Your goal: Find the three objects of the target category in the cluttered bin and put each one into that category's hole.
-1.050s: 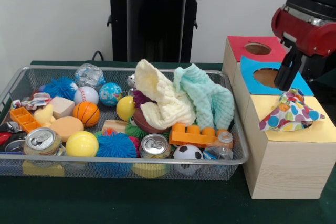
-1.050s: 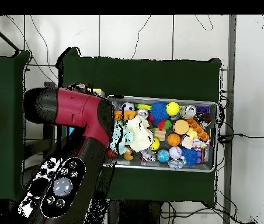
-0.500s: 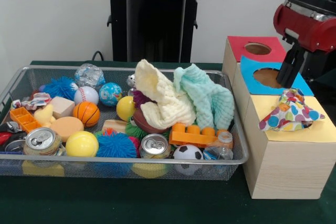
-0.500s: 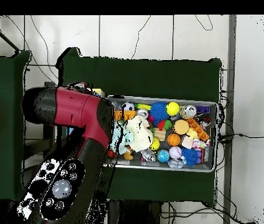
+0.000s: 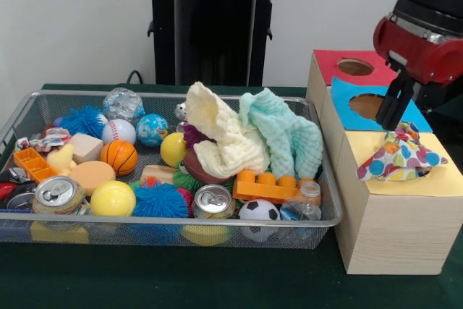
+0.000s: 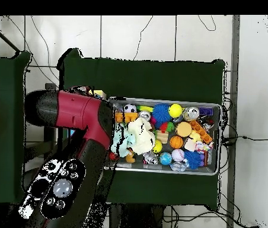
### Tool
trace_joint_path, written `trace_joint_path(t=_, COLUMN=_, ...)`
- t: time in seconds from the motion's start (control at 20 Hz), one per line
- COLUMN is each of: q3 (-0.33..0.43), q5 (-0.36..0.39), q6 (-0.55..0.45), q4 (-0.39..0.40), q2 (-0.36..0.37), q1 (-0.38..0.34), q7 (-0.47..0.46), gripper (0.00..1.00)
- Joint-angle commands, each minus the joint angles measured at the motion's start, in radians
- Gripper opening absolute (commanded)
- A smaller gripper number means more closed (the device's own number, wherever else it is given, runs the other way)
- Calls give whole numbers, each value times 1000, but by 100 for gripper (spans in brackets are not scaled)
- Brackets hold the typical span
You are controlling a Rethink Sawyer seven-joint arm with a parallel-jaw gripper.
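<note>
I'm hovering the gripper point(image 5: 391, 122), grip unclear, at frame right over the limp polka-dot cloth point(image 5: 400, 154); I'm right by its bunched top.

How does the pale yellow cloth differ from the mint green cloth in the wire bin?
The pale yellow fleecy cloth rises in a peak just right of the bin's centre, while the mint green knitted cloth lies to its right, draped toward the wire mesh bin's right wall. The yellow one partly covers a brown object; the green one hangs above an orange toy brick. Both are soft, crumpled and piled together, touching.
</note>
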State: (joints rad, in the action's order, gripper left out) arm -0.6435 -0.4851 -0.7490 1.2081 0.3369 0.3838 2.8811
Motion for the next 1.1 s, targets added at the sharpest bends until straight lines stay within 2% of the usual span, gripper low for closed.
trace_joint_path(t=0.05, q3=109, q5=-15, q6=-22, q4=82, q2=-70, q1=-8, q7=189, gripper=0)
trace_joint_path(t=0.65, q3=165, q5=-53, q6=22, q4=96, q2=-90, q1=-17, q7=179, gripper=0)
trace_joint_path(t=1.1, q3=256, q5=-124, q6=59, q4=157, q2=-38, q1=-46, q7=142, gripper=0)
